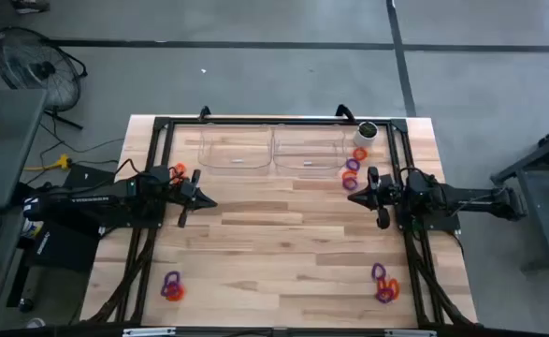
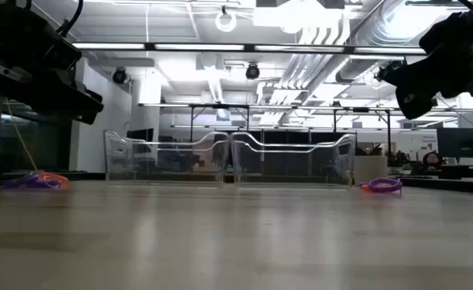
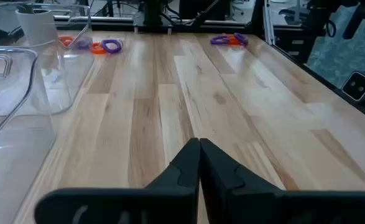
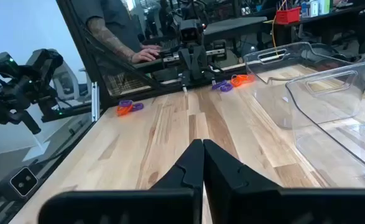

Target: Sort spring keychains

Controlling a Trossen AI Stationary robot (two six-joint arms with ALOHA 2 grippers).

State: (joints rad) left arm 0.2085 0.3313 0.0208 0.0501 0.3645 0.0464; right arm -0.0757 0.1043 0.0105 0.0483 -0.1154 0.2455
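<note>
Orange and purple spring keychains lie on the wooden table in four small heaps: far right beside the cup (image 1: 353, 168), near right (image 1: 385, 284), near left (image 1: 171, 286), and by the left arm (image 1: 178, 171). My left gripper (image 1: 212, 200) hovers shut over the table's left middle; its wrist view shows the closed fingers (image 3: 199, 163) with heaps far ahead (image 3: 101, 45) (image 3: 229, 40). My right gripper (image 1: 353, 197) hovers shut at the right middle, just near of the far-right heap; its wrist view shows its closed fingers (image 4: 202, 165) and the heaps (image 4: 130, 107) (image 4: 232, 81) across the table.
Two clear plastic bins (image 1: 235, 150) (image 1: 310, 150) stand side by side at the far edge. A white cup with a dark top (image 1: 367, 130) sits at the far right corner. A black frame (image 1: 152, 187) runs around the table. A person's arm (image 4: 117, 37) shows beyond the table's left side.
</note>
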